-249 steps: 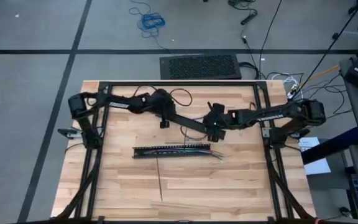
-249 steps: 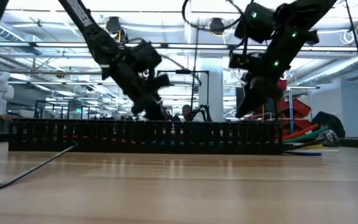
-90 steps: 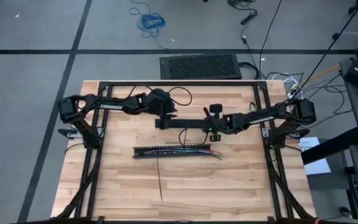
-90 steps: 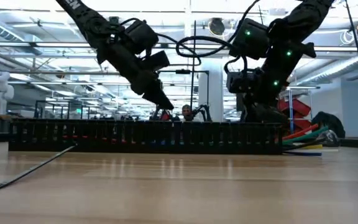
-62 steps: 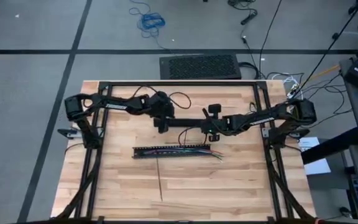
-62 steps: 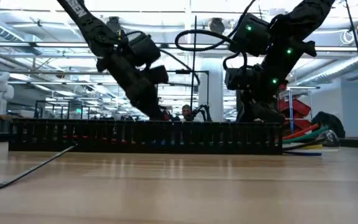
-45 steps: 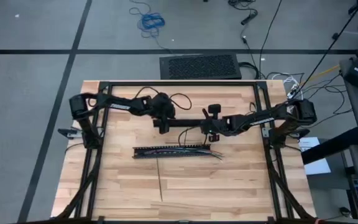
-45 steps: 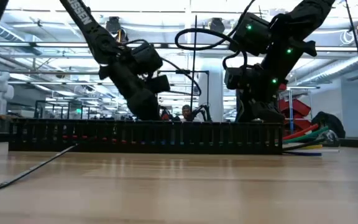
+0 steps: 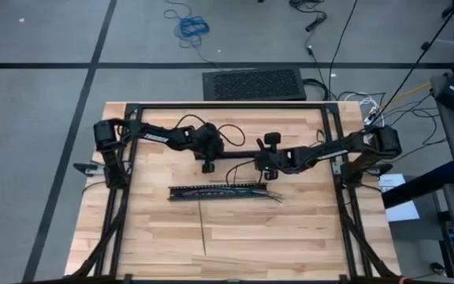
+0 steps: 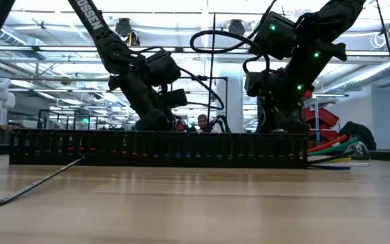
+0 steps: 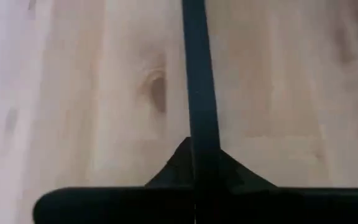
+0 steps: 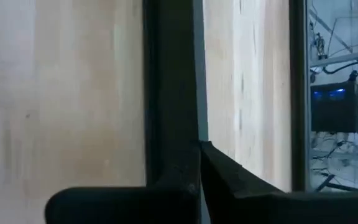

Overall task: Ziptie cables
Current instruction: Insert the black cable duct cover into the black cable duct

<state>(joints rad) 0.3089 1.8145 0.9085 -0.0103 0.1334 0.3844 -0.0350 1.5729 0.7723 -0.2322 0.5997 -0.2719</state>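
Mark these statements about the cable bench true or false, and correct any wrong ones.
1. The long black slotted plastic bar lies on the wooden table. True.
2. The multicoloured wires stick out of the bar's left end in the high view. False: they emerge at its right end.
3. The thin black zip tie strip is looped around the wires. False: it lies loose on the wood, on the bar's near side.
4. The left gripper and right gripper each hold an end of a straight black strip. True.

You are looking at a bench [image 9: 290,237] of pale butcher-block wood, smooth and faintly glossy. The slotted bar [image 10: 154,149] is showing as matt black plastic, and the cables [image 10: 334,150] are wearing shiny coloured plastic.
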